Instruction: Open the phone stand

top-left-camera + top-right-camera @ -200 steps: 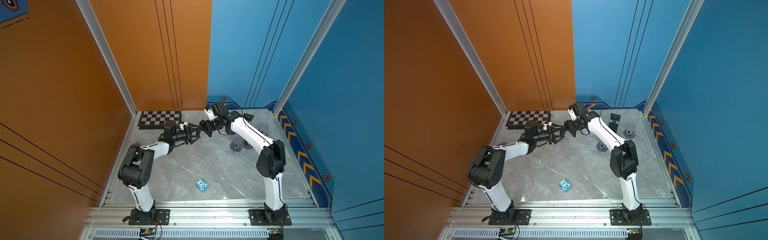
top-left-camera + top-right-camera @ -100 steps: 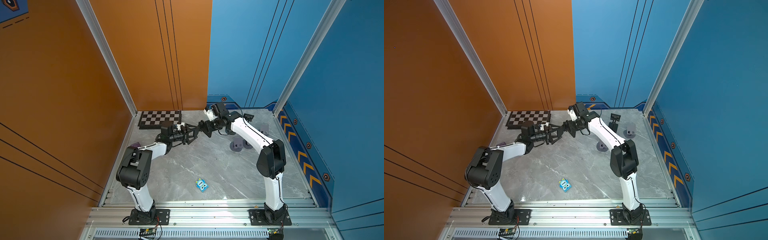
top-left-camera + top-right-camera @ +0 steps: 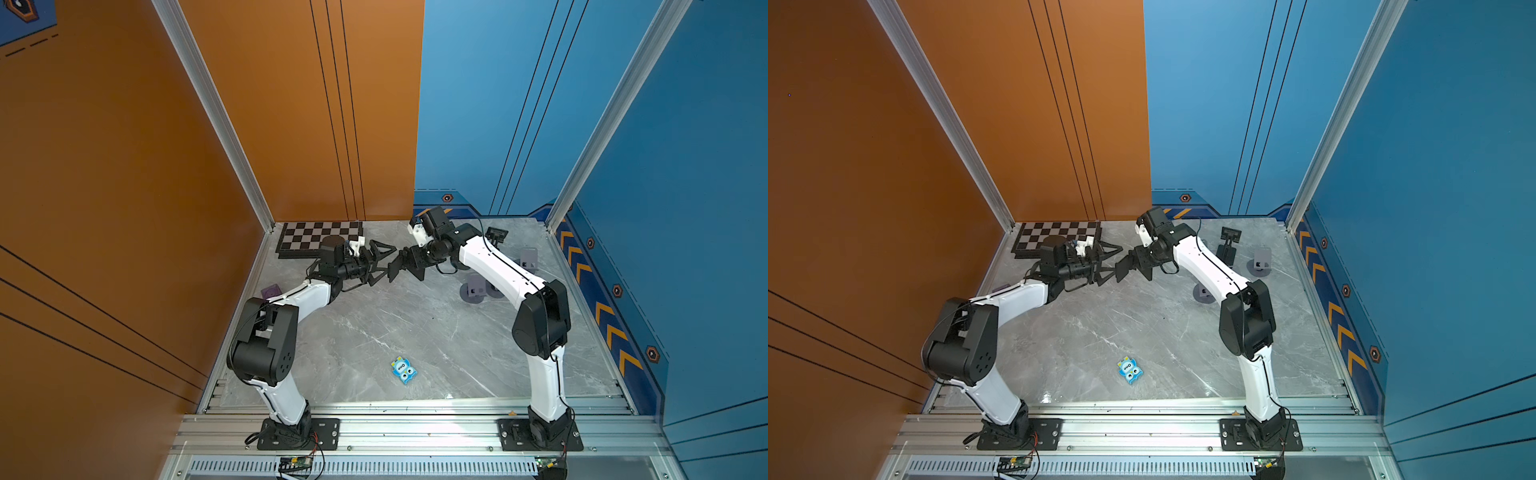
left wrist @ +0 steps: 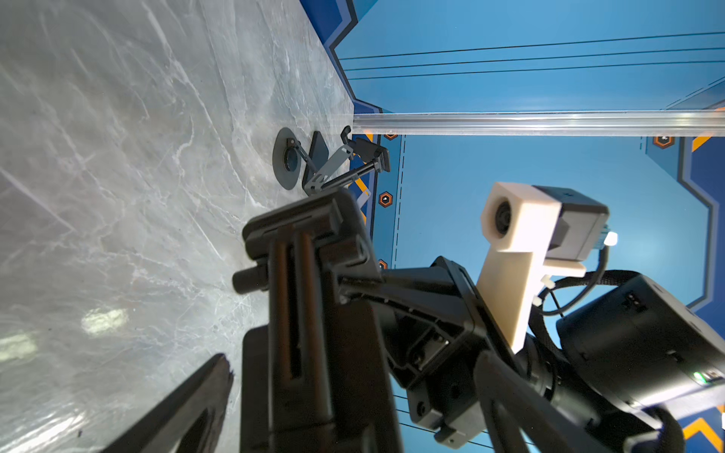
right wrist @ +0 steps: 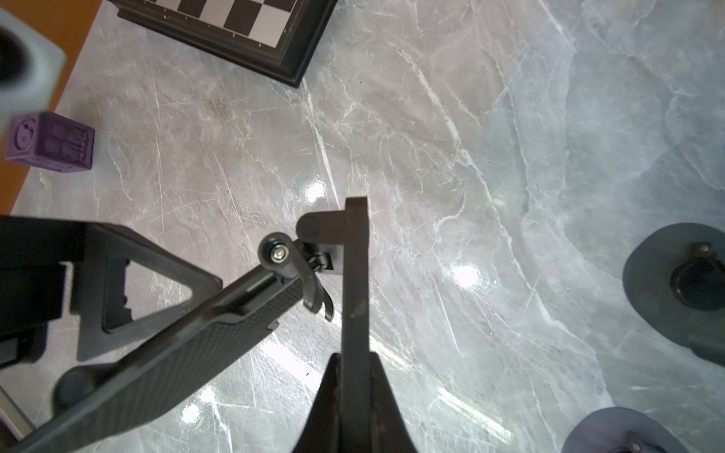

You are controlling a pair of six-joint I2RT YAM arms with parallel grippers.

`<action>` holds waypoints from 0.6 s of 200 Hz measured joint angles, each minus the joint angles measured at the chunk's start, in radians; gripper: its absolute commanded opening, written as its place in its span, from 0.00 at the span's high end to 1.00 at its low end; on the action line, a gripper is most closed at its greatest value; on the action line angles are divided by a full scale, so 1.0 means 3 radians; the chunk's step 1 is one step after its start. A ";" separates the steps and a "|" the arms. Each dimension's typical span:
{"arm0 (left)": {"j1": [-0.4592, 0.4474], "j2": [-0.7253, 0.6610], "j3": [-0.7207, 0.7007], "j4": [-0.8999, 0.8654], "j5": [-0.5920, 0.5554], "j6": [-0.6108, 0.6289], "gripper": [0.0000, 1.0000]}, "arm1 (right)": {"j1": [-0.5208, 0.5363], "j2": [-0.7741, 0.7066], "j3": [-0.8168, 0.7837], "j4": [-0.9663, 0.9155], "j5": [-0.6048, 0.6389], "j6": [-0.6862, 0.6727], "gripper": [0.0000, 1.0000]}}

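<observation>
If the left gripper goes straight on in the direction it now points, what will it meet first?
Most likely the black phone stand, which the shut right gripper holds right ahead of the open left gripper. The exact depth is unclear.

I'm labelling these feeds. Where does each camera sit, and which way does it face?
Top views: high over the front edge, looking down at the table; left arm and right arm show whole, left gripper open, right gripper shut on the phone stand.
Left wrist: on the left arm, facing the phone stand and the right arm's camera; both own fingers show.
Right wrist: on the right arm, looking down at table and chessboard; own fingers clamp the phone stand.
Shared: both wrist views show the phone stand.
</observation>
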 measured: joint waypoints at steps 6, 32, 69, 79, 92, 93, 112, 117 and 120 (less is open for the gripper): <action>0.0005 -0.0015 0.0099 -0.0179 -0.0045 0.0169 0.02 | 0.0005 0.0000 0.0015 -0.0042 0.0000 0.0000 1.00; 0.0011 -0.0036 0.0623 -0.1024 -0.0286 0.0983 0.02 | 0.0008 0.0000 0.0104 -0.0231 0.0050 0.0000 1.00; 0.0005 -0.0062 0.0910 -0.1751 -0.0520 0.1937 0.02 | 0.0008 0.0000 0.0158 -0.0476 0.0078 0.0001 1.00; -0.0003 -0.0066 0.0910 -0.1896 -0.0530 0.2139 0.02 | 0.0009 0.0000 0.0164 -0.0549 0.0088 0.0001 1.00; -0.0025 -0.0066 0.0910 -0.2057 -0.0530 0.2377 0.03 | 0.0018 0.0000 0.0188 -0.0632 0.0099 0.0001 1.00; -0.0029 -0.0066 0.0910 -0.2071 -0.0529 0.2397 0.04 | 0.0018 0.0000 0.0189 -0.0638 0.0099 0.0001 1.00; -0.0106 -0.0069 0.0910 -0.2247 -0.0516 0.2694 0.18 | 0.0036 0.0001 0.0231 -0.0731 0.0140 0.0001 1.00; -0.0131 -0.0069 0.0910 -0.2288 -0.0515 0.2745 0.21 | 0.0041 0.0000 0.0240 -0.0748 0.0149 0.0003 1.00; -0.0148 -0.0070 0.0910 -0.2308 -0.0514 0.2809 0.22 | 0.0045 0.0000 0.0245 -0.0759 0.0150 0.0003 1.00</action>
